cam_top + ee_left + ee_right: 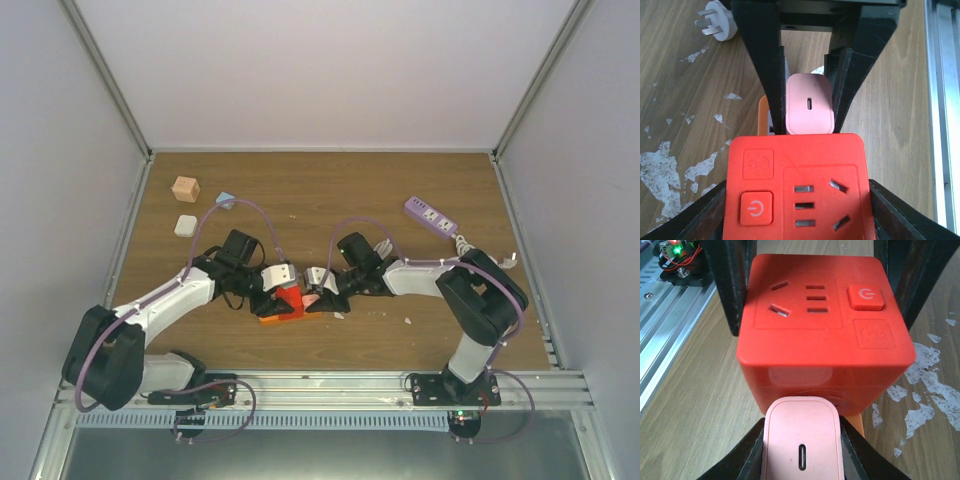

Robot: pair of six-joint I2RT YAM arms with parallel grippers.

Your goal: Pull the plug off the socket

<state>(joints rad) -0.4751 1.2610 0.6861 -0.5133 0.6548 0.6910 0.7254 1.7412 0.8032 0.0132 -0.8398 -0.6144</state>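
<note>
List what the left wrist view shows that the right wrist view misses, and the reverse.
Only the left wrist view: a loose white pronged adapter lying on the table near the top left corner.
Only the right wrist view: a small board with a green light and red wires, in the top left corner.
Both: the red socket, the pale pink plug against its side, the right tool shut on the plug, and the left tool clamping the socket's sides.
</note>
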